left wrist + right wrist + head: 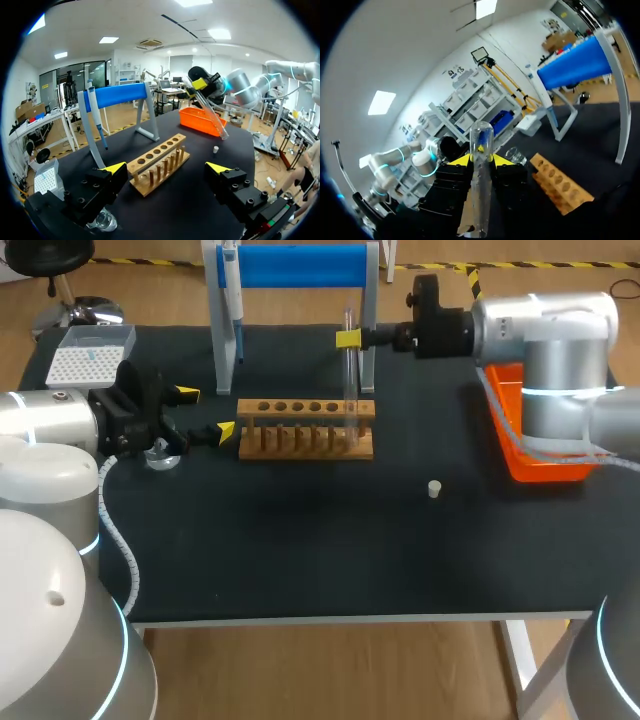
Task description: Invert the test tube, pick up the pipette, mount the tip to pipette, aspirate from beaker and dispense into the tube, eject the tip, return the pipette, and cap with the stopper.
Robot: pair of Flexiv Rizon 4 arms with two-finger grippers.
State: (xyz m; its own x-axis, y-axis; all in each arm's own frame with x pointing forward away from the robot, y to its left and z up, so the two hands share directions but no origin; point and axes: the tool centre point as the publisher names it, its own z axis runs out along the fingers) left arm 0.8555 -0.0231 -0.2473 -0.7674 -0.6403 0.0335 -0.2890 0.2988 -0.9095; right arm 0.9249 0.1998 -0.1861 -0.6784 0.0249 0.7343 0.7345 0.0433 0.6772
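My right gripper (347, 338) is shut on a clear test tube (350, 380), held above the right end of the wooden rack (306, 427). In the right wrist view the tube (481, 175) runs between the yellow fingertips (461, 160), open end pointing away. From the left wrist the tube (212, 115) looks tilted in that gripper (201, 83). My left gripper (205, 412) stands open and empty just left of the rack (157, 162), above a small glass beaker (160, 455). The pipette (232, 290) hangs on the blue stand (300, 265). A white stopper (434, 489) lies to the right.
A tip box (85, 355) sits at the back left corner. An orange tray (530, 430) lies at the right edge under my right arm. The stand's legs rise directly behind the rack.
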